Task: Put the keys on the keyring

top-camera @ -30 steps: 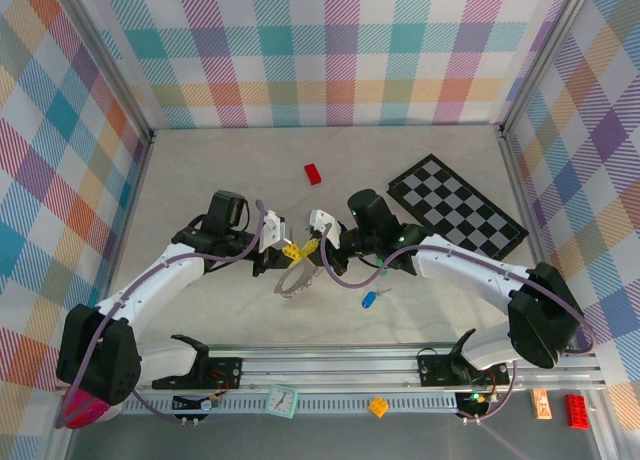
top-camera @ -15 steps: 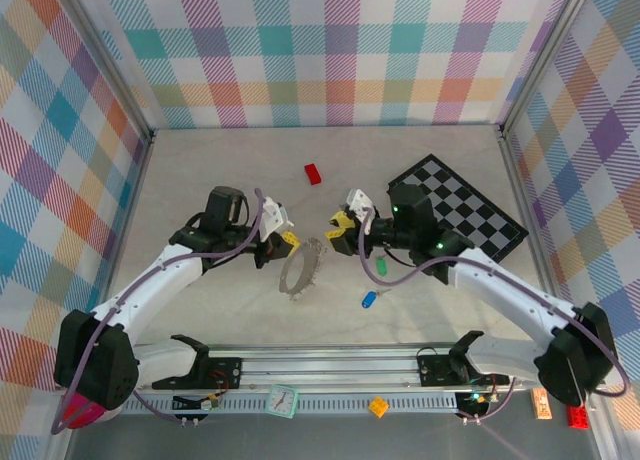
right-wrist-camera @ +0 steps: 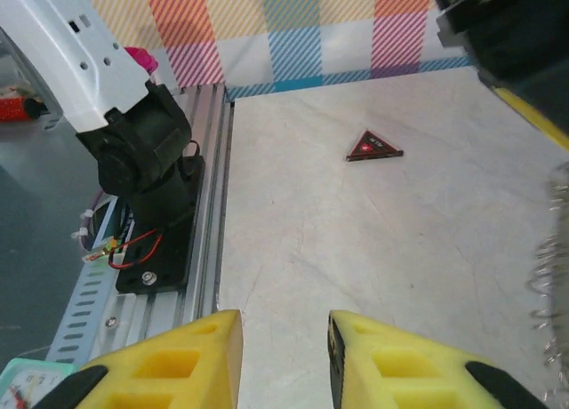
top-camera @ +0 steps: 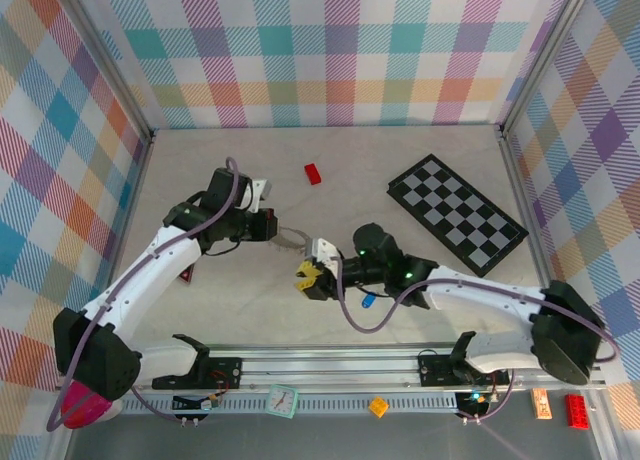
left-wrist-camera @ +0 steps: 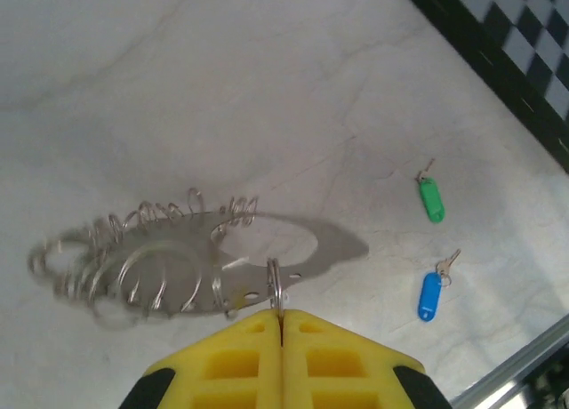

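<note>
The table [top-camera: 230,160] is a pale, marbled surface, closed in by walls of coloured check cloth [top-camera: 320,50]. Left of the centre, the left gripper [left-wrist-camera: 282,318] has its yellow jaws pressed together on the edge of the keyring [left-wrist-camera: 338,247]. The green key [left-wrist-camera: 431,200] and the blue key [left-wrist-camera: 429,295] lie flat on the table to the right, apart from the ring. The right gripper [right-wrist-camera: 284,342] hovers with its jaws apart and holds nothing.

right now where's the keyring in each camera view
top external: left of centre, keyring at the left gripper tip
left wrist: centre, just above the yellow fingers
right wrist: its coils at the right edge
shared landmark: the left gripper, shut on its rim
</note>
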Available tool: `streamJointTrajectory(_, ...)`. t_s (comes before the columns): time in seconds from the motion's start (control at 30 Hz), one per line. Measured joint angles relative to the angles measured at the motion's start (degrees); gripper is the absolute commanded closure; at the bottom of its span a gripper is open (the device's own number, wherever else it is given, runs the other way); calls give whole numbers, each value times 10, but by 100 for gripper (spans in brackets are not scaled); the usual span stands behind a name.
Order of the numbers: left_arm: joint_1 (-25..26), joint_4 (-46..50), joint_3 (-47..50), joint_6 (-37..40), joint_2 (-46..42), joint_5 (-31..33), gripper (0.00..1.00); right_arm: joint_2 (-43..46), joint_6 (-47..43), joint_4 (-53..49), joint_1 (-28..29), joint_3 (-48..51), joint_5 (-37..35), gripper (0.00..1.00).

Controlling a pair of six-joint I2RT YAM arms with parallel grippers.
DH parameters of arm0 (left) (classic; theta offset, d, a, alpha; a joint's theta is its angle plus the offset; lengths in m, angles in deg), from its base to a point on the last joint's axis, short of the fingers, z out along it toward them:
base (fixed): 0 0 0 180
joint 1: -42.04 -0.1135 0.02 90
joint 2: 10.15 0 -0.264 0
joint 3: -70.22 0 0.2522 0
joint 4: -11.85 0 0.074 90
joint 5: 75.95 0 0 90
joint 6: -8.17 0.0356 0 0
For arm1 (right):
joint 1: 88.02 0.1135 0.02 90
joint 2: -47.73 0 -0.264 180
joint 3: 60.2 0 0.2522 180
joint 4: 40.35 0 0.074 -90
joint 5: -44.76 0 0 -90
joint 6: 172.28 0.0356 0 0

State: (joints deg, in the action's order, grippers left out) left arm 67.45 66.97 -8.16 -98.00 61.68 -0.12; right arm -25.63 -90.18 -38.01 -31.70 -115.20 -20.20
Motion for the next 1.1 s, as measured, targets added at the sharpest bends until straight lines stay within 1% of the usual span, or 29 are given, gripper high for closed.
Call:
streamJointTrajectory(0.2, 0, 123, -78, -135, 49, 3, 100, -105, 10, 133, 11, 0, -67, 71)
streamJointTrajectory(0.37, 0, 174, -99, -223, 60, -23, 100, -152, 11, 213, 11, 0, -114, 72)
streamJointTrajectory(0.57, 0, 194, -83, -314, 49, -57, 100, -177, 0, 290, 14, 14, -161, 73)
streamJointTrajectory(0.8, 0, 200, -61, -400, 28, -71, 100, -192, -35, 339, 34, 28, -189, 72)
streamJointTrajectory(1.1, 0, 196, -43, -457, 14, -89, 100, -215, -49, 369, 52, 30, -221, 74)
